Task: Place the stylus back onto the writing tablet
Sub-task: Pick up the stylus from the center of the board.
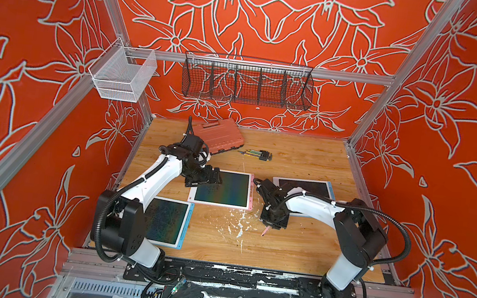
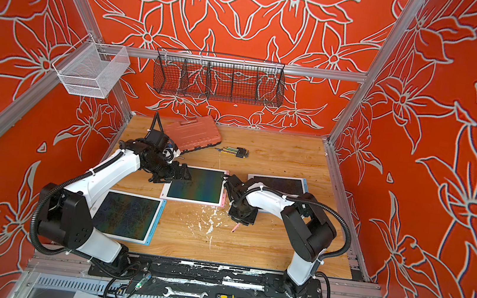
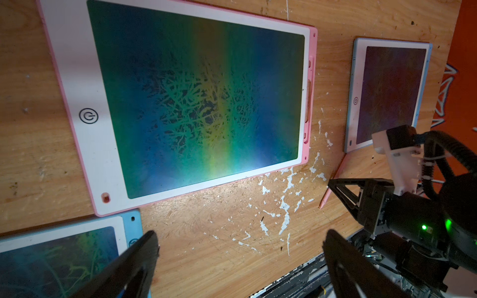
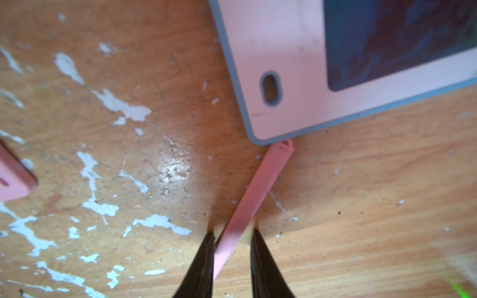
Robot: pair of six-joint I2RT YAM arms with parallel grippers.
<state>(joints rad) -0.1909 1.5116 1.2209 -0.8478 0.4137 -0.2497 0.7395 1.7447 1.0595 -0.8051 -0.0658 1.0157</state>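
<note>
One blue-edged tablet (image 4: 284,38) just beside stylus (image 4: 254,193) (flaked tabletop (image 4: 361,206)).

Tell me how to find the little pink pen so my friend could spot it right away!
Start at the wooden table. By the gap between the pink-rimmed tablet in the middle and the blue-rimmed tablet on the robot's right, the right gripper points down at the wood. The stylus lies between its fingers: the only thin pink stick there.
</note>
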